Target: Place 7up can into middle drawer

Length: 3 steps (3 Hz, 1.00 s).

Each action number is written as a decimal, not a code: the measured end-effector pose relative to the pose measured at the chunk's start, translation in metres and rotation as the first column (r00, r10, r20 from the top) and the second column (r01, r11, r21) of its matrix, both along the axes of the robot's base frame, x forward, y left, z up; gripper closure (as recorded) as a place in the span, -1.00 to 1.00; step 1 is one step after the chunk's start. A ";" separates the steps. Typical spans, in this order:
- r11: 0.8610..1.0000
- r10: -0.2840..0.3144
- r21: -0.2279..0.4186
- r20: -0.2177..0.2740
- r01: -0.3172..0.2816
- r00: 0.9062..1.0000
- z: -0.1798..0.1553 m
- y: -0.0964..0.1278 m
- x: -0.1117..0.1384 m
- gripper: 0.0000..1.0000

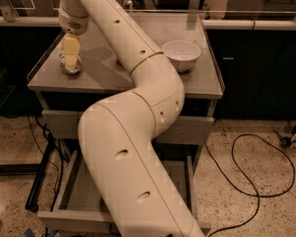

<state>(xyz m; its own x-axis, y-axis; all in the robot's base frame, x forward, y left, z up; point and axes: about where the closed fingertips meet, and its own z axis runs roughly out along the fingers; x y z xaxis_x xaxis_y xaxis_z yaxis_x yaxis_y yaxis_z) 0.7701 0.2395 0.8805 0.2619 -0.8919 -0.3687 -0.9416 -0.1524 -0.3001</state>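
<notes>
Item: 7up can (70, 69), a small silvery can lying on its side on the bench (103, 78) near its front left corner; only the near end shows, the far part being covered by the tool. Item: tool (71, 57), pale yellow, pointing down at a slant on the can from above and overlapping part of it; whether it is apart, together or clamped on the can cannot be told from this view. Item: robot arm (138, 132), cream-coloured with dark round holes, running from the tool across the bench top, bending at a thick elbow over the bench's front edge and filling the lower centre of the view. Item: white bowl (181, 54), upright on the bench towards the right rear, well apart from the can and just beside the arm. Item: upper drawer front (56, 124), grey, closed, directly under the bench top. Item: middle drawer (84, 191), grey metal, pulled out low in the view below the bench, its flat tray visible to either side of the arm; the can is not in it. Item: black cable (259, 181), looped on the speckled floor to the right of the bench.
</notes>
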 end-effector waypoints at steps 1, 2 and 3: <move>1.000 0.004 -0.003 0.001 -0.004 1.000 -0.007 -0.001 0.005 -1.00; 1.000 0.017 -0.001 -0.004 -0.017 1.000 -0.014 0.002 0.007 -1.00; 0.999 0.041 0.002 -0.005 -0.041 0.999 -0.019 0.011 0.006 -1.00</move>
<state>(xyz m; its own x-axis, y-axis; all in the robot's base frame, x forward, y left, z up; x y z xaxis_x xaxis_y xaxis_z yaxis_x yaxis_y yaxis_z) 0.7759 0.2505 0.8614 0.2966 -0.8798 -0.3715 -0.9361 -0.1908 -0.2955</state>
